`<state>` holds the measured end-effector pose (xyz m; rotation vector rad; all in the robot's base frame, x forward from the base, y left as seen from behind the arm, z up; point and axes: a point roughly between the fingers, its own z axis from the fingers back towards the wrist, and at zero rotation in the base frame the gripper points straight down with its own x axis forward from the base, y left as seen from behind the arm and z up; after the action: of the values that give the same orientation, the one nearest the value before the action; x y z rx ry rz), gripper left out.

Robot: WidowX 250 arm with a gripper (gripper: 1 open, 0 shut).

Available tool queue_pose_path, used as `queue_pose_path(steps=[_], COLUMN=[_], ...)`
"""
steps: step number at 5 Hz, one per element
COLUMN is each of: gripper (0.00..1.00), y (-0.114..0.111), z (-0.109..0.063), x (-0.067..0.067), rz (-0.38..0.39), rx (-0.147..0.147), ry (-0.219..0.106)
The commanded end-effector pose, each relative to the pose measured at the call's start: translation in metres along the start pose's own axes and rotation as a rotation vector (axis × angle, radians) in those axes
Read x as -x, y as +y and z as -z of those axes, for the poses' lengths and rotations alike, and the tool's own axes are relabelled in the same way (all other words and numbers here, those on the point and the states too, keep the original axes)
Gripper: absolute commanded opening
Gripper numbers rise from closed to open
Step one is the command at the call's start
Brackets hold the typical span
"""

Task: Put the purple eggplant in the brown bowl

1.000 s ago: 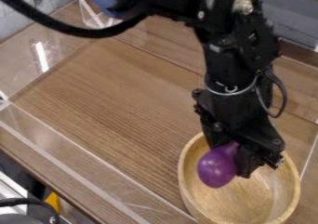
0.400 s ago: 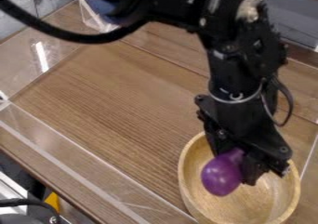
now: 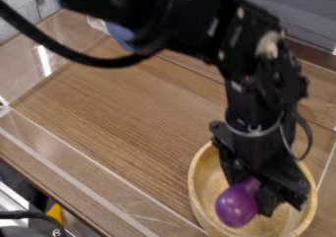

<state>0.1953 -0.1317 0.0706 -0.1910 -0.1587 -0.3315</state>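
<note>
Since the end effector (image 3: 261,194) is clamped down on the purple eggplant (image 3: 239,204), the grabbing part looks sorted. The eggplant hangs inside the rim of the brown bowl (image 3: 205,166), low over the bowl's floor at its near-left side; I can't tell if it's touching the wood yet. The bowl sits at the lower right of the wooden desk (image 3: 118,113), with a clear plastic barrier (image 3: 92,197) running along the desk's near edge.

On handling, my guess is this thing is a light, hard plastic toy. It's glossy, so I'd call it slippery, and the rounded fat end gives the fingers little to bite on. It looks held up near the top, with the fat rounded end sticking out below. If I were picking it, I'd go across the narrower part rather than the belly, since a smooth bulge tends to squirt out under pressure. Doesn't look fragile at all, so a short drop into the bowl shouldn't hurt it. It might roll a bit on the curved wood, though the thick rim should keep it in.
</note>
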Motion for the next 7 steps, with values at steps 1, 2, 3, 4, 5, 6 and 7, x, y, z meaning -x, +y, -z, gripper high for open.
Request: queue_pose_path(steps=[1, 2, 3, 4, 5, 6, 7], gripper=[0.0, 0.0, 1.0, 1.0, 1.0, 1.0, 1.0], y=[-0.002, -0.002, -0.001, 0.0, 0.003, 0.006, 0.01], z=[0.006, 0.008, 0.009, 0.008, 0.003, -0.002, -0.006], x=[-0.003, -0.002, -0.001, 0.001, 0.003, 0.004, 0.005], rz=[0.011, 0.001, -0.011, -0.023, -0.036, -0.049, -0.06], rx=[-0.001, 0.001, 0.003, 0.006, 0.006, 0.008, 0.009], ry=[-0.021, -0.014, -0.006, 0.002, 0.009, 0.016, 0.019])
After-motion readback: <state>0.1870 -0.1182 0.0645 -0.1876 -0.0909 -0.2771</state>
